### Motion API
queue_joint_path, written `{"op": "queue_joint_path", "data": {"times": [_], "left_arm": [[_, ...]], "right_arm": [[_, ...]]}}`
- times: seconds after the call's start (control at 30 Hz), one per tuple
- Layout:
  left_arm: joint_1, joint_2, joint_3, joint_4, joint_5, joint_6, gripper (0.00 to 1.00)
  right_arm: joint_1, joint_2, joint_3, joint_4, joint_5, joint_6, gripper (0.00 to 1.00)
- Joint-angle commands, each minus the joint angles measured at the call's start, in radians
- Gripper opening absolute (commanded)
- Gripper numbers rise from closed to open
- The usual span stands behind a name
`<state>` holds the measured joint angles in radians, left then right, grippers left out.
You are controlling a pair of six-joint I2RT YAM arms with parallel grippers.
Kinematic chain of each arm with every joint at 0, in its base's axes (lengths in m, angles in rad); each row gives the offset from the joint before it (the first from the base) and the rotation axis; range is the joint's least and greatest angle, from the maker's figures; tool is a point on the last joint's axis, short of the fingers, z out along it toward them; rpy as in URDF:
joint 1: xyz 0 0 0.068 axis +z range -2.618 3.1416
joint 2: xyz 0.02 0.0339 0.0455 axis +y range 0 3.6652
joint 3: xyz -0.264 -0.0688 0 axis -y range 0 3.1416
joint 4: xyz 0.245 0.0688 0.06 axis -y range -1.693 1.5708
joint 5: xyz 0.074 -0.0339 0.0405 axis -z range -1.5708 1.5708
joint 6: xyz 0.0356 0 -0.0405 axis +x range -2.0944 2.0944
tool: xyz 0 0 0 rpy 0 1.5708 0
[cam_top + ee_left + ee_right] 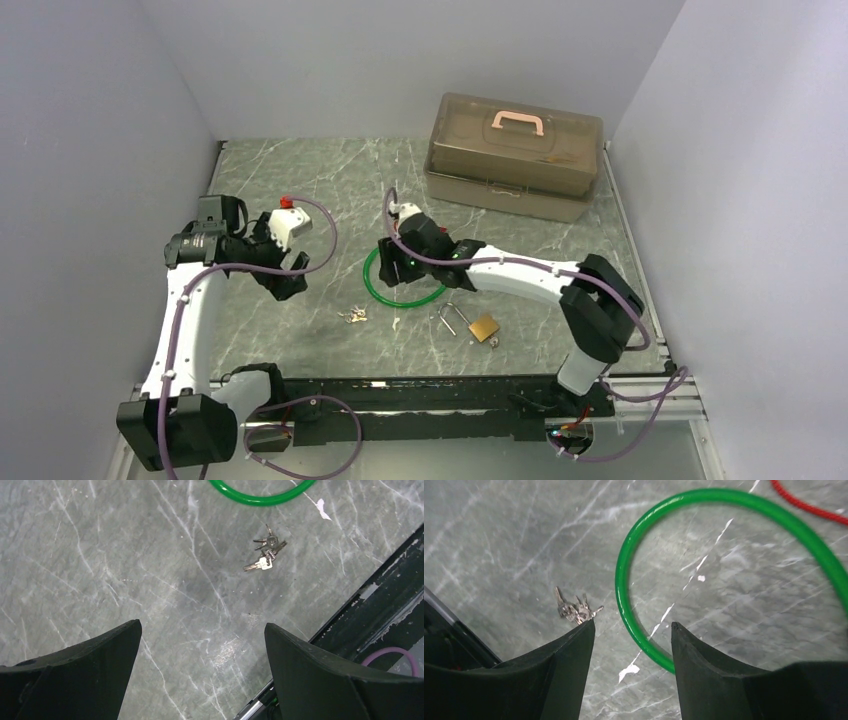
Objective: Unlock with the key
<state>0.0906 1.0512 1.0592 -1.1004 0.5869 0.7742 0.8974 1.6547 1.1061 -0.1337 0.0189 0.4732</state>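
Note:
A small bunch of silver keys [352,316] lies on the grey marble table, also in the left wrist view [264,556] and the right wrist view [574,610]. A brass padlock [482,328] with its shackle [449,318] swung out lies to the keys' right near the front edge. My left gripper [292,272] is open and empty, above the table left of the keys [202,630]. My right gripper [392,262] is open and empty, over the green ring, with the keys just beyond its left fingertip [586,627].
A green ring [402,282] lies mid-table, under the right gripper. A brown translucent toolbox [515,155] with a pink handle stands at the back right. A black rail [450,385] runs along the table's front edge. White walls close in both sides.

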Motion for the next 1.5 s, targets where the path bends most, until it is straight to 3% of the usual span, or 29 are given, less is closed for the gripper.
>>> {"op": "queue_joint_path", "data": {"times": [0.0,0.2,0.3,0.37,0.87,1.2,1.47], "left_arm": [[0.032,0.004,-0.011,0.057,0.024,0.004,0.99],[0.084,0.006,-0.026,0.082,0.048,-0.025,0.99],[0.111,0.031,-0.015,0.126,-0.040,-0.100,0.99],[0.151,0.050,0.004,0.108,-0.016,-0.100,0.99],[0.180,-0.029,-0.047,0.018,0.031,-0.032,0.99],[0.180,-0.035,-0.075,0.011,0.034,-0.014,0.99],[0.181,-0.044,-0.072,0.003,0.030,-0.007,0.99]], "right_arm": [[0.021,0.043,0.051,0.028,-0.013,-0.044,0.59],[0.132,0.160,0.168,-0.005,-0.075,-0.136,0.60],[0.197,0.218,0.206,-0.010,-0.066,-0.188,0.60],[0.225,0.250,0.230,-0.011,-0.056,-0.207,0.59],[0.256,0.362,0.279,-0.020,-0.028,-0.190,0.46],[0.262,0.373,0.287,-0.004,-0.022,-0.188,0.29],[0.264,0.384,0.306,-0.002,-0.023,-0.195,0.04]]}}
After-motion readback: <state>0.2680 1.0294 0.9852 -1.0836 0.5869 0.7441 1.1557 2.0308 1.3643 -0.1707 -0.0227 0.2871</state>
